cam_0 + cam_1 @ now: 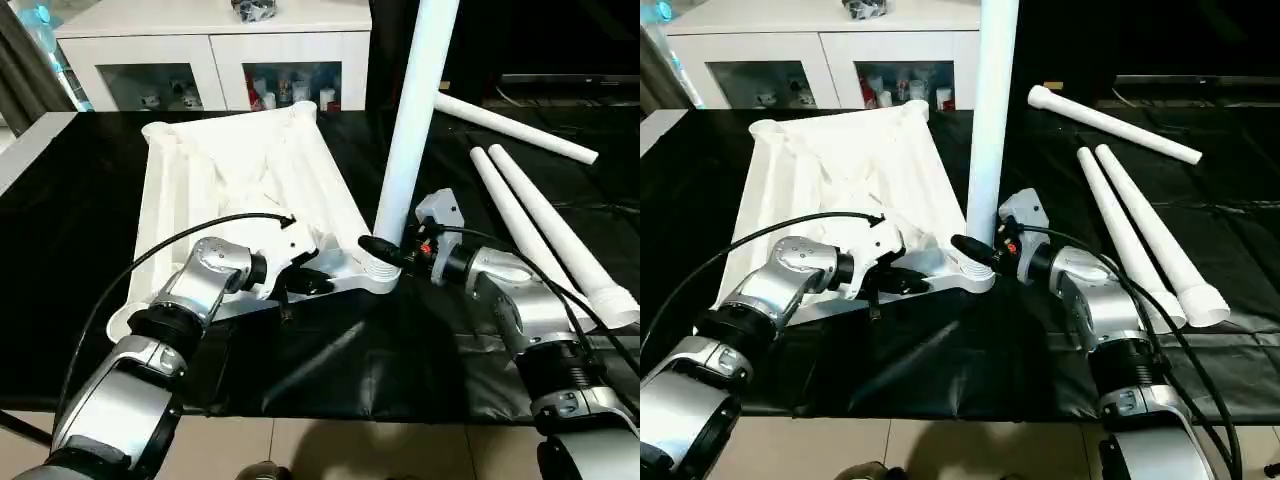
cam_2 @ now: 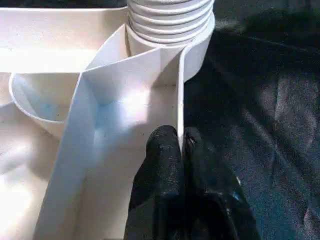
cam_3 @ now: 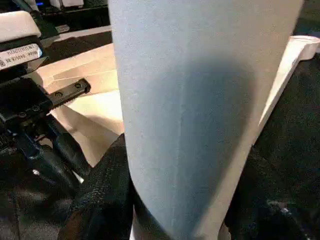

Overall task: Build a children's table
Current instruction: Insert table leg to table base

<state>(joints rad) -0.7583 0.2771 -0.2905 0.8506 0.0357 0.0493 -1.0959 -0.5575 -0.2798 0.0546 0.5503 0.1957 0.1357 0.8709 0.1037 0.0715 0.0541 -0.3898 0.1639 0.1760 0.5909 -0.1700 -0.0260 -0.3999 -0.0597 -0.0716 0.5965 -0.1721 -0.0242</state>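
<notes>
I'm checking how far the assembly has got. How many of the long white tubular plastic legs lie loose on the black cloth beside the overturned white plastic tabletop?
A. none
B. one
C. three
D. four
C: three white tubular legs lie loose on the black cloth, while a fourth leg stands upright in a corner socket of the overturned white tabletop.

Black cloth (image 1: 400, 340) over table, white glass-door cabinet (image 1: 210, 60) behind
</notes>
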